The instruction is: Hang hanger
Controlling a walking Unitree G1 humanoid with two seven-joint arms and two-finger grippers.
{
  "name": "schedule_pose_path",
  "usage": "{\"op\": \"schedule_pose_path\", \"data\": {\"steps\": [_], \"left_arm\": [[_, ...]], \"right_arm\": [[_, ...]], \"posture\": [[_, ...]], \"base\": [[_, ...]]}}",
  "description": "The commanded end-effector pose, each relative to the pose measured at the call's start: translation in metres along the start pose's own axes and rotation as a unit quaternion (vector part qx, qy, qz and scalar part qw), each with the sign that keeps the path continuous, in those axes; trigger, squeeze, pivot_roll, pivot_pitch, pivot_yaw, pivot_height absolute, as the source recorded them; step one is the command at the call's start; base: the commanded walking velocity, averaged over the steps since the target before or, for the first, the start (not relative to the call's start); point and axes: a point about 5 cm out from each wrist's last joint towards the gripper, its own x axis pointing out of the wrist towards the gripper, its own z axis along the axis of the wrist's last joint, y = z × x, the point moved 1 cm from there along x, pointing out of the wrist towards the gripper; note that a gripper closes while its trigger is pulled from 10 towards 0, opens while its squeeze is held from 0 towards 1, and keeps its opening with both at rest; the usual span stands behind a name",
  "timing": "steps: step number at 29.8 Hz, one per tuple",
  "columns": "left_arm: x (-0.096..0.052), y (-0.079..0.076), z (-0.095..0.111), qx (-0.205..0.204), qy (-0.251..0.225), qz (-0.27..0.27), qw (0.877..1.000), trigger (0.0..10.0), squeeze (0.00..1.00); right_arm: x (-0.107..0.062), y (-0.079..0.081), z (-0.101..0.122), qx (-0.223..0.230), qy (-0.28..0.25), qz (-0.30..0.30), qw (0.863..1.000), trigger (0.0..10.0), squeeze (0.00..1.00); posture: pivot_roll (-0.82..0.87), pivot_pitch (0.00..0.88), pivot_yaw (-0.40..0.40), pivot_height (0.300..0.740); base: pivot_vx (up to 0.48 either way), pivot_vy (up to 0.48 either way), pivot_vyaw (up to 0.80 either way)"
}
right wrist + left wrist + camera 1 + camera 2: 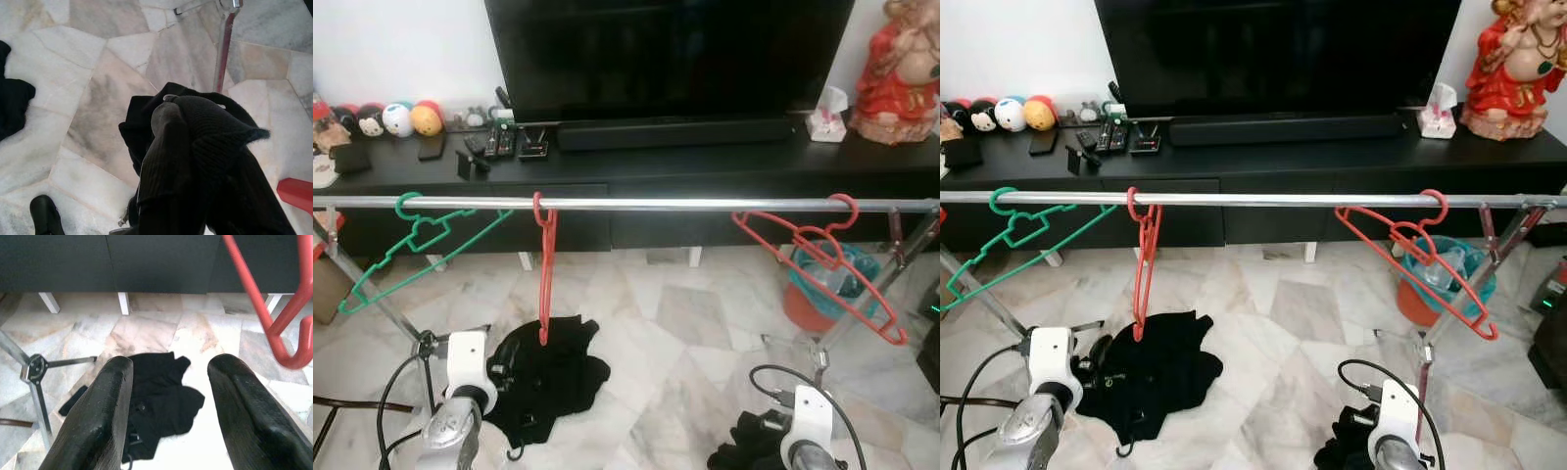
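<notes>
Three hangers on rail (705,205): green hanger (406,245), middle red hanger (546,264), right red hanger (827,259). Left hand (168,416) released, low. Right hand (195,161) grasping black cloth (210,127), probably to be hung next.

L arm low at the robot's left, wrist w/ white cuff and cable, pointing fwd-down. Left gripper (168,401) has its fingers (105,416) spread wide, clear gap between the jaws, nothing between them. R arm low at the robot's right, same white cuff and looped cable at the wrist. Right gripper (188,161) has its jaws closed on black cloth (205,132), fabric draped over the tips and bunched between and around the fingers.
</notes>
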Motion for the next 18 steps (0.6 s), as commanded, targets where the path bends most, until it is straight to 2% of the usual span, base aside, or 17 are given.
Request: {"op": "schedule_pose_path", "data": {"steps": [1, 8, 18], "left_arm": [[-0.0032, 0.0012, -0.005, 0.009, 0.004, -0.004, 1.0, 10.0, 0.0], [-0.0039, -0.0001, -0.0131, 0.012, 0.013, -0.008, 1.0, 10.0, 0.0], [-0.0033, -0.0044, -0.0125, 0.009, 0.006, -0.016, 1.0, 10.0, 0.0]], "right_arm": [[0.0001, 0.0005, 0.0015, 0.002, -0.004, -0.001, 1.0, 10.0, 0.0], [0.0002, 0.0012, 0.0022, 0.003, -0.005, 0.0, 1.0, 10.0, 0.0], [0.0004, 0.0, 0.0031, 0.003, -0.007, -0.002, 1.0, 10.0, 0.0]], "posture": [[-0.04, 0.0, 0.042, 0.74], [-0.04, 0.0, 0.042, 0.74], [-0.04, 0.0, 0.039, 0.74]], "base": [[0.0, 0.0, 0.0], [0.0, 0.0, 0.0], [0.0, 0.0, 0.0]]}}
